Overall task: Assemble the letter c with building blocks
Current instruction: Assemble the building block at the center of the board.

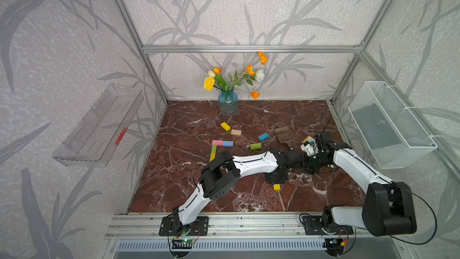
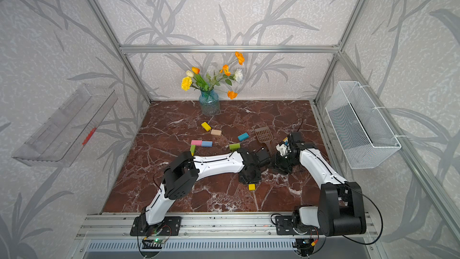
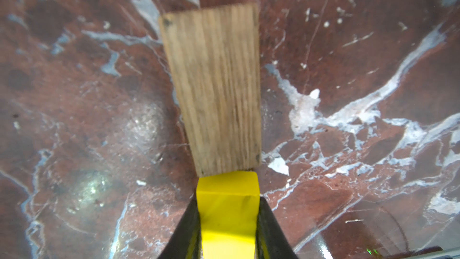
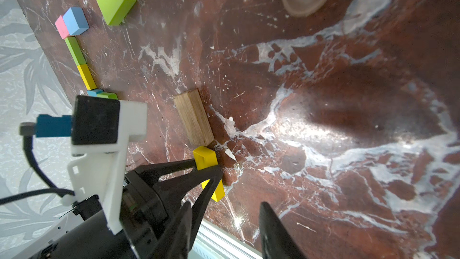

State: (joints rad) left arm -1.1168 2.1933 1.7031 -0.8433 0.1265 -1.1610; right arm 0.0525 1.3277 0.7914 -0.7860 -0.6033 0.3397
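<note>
Where the left claw point(image 3: 229, 196) bites: yellow block point(image 3: 227, 216), long sides, just beside wood block point(image 3: 214, 88)
Handling: light, stiff, smooth, may slip
Right claw point(image 4: 225, 204): open, empty

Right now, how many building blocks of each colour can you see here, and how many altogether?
Yellow blocks: 3
Green blocks: 3
Blue blocks: 3
Plain wood blocks: 2
Pink blocks: 1
Total: 12
</note>
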